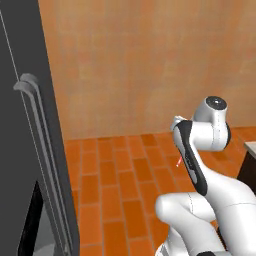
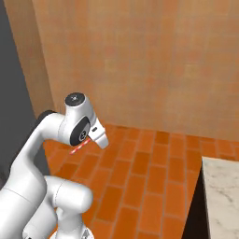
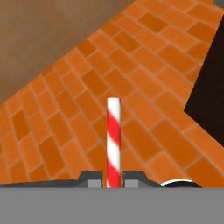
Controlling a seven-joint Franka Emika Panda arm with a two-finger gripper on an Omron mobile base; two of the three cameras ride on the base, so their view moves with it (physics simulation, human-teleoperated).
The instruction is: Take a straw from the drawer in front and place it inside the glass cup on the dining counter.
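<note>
In the hand view my gripper (image 3: 113,180) is shut on the straw (image 3: 113,139), red with white stripes, which sticks straight out from between the two finger tips over the brick floor. The right base view shows the straw (image 2: 79,148) as a short pink-red sliver poking out below the folded wrist, and the left base view catches only a tiny end of the straw (image 1: 179,161) beside the forearm. A corner of the dining counter (image 2: 222,196), with its pale veined marble top, sits at the lower right. The drawer and the glass cup are out of view.
A tall dark-grey fridge (image 1: 30,165) with long bar handles stands close on the left. An orange-tan wall (image 2: 140,60) closes the scene ahead, above an orange brick floor (image 2: 140,172). The dark wood side of the counter (image 3: 208,83) shows at the right of the hand view.
</note>
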